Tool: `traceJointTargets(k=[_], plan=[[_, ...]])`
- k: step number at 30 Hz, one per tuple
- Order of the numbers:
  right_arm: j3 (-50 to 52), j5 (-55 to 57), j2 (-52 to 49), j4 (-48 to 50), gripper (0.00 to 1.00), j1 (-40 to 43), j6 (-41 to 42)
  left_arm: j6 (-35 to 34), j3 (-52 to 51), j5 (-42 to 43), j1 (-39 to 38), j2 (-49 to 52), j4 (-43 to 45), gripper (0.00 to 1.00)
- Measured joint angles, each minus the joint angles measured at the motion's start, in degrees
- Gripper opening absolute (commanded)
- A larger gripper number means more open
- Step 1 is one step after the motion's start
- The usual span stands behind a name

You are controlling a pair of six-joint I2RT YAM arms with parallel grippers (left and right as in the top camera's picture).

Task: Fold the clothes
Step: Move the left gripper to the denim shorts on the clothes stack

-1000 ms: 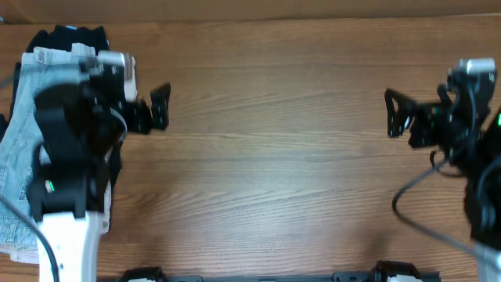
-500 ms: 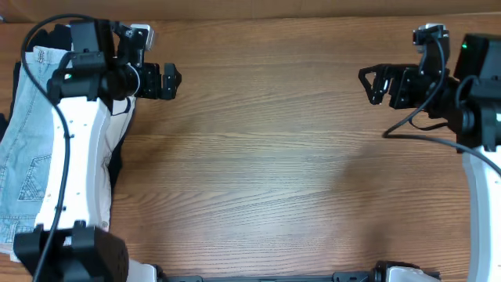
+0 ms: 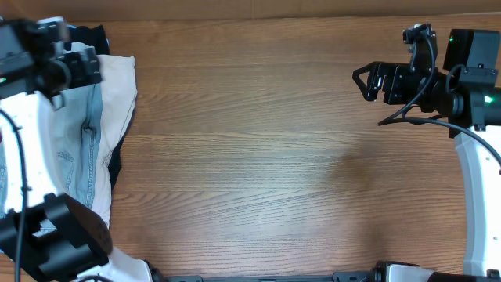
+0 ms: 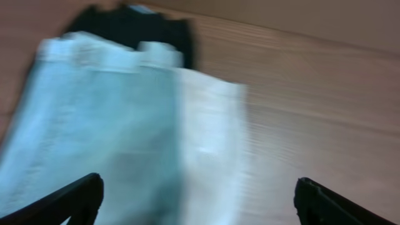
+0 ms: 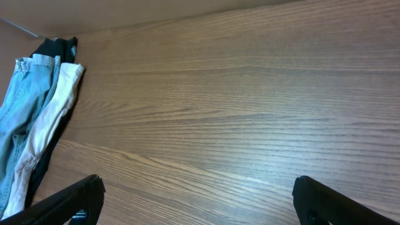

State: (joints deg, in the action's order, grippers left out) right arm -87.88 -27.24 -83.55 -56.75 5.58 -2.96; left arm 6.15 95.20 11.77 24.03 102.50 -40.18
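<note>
- Hovering above the denim shorts (image 4: 103, 134) at the desk's (image 3: 250, 157) left edge: left tool (image 4: 200, 201), jaws spread (view blurred).
- Right tool (image 3: 362, 82): jaws spread, empty, arm reaching over the desk's right side.

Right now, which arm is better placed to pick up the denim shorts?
Left. The left hand hangs open right above the shorts at the left edge of the table. The right hand, also open, is near the right edge, with most of the table's width between it and the shorts.
</note>
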Motion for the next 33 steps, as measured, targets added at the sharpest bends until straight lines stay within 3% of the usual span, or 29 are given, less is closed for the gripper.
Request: traceJointTargets(k=[5, 12, 20, 27, 33], plan=[[0.0, 0.0, -1.0, -1.7, 1.0, 0.0, 0.0, 0.7, 0.0, -2.6, 6.6, 5.0, 4.0, 1.0], [0.0, 0.0, -2.0, -1.9, 1.0, 0.0, 0.0, 5.3, 0.1, -6.5, 9.5, 11.6, 4.2, 0.92], [0.0, 0.0, -2.0, -2.4, 1.0, 0.0, 0.0, 8.6, 0.1, -4.6, 16.0, 13.9, 4.8, 0.92], [0.0, 0.0, -2.0, -2.4, 1.0, 0.0, 0.0, 9.5, 0.1, -4.0, 24.5, 13.9, 1.7, 0.79], [0.0, 0.0, -2.0, -2.4, 1.0, 0.0, 0.0, 10.2, 0.1, -3.7, 27.4, 13.9, -2.7, 0.72]])
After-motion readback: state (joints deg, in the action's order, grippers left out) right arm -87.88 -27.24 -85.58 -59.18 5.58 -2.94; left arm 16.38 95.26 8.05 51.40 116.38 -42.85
